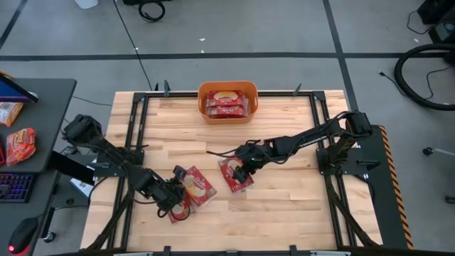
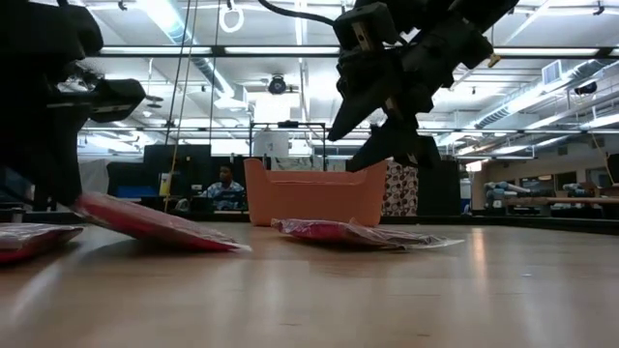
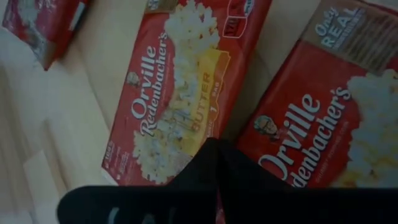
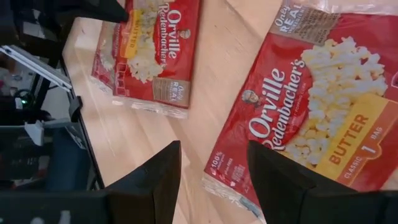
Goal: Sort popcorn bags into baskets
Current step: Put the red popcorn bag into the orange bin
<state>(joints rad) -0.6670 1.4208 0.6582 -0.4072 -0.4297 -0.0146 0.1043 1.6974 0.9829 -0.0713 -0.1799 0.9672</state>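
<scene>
The orange basket stands at the table's far middle edge with red popcorn bags inside it; the low view shows it as an orange basket. My left gripper is shut at a popcorn bag near the front left, and a second bag lies beside it. My right gripper hangs open above a third bag, which lies flat on the table. In the right wrist view its fingers straddle that bag's end without touching it. My left gripper is shut on one end of a popcorn bag, pinching it between the two fingers. That end is raised, the bag slopes down, and its other end rests on the table. In the wrist view the shut fingers cover the place of contact.
A side table on the left holds an orange-red snack packet, a keyboard and a mouse. A thin black cable sticks out from my right arm's wrist above the table. Black frame rails run along both table sides. A person sits far behind the table.
</scene>
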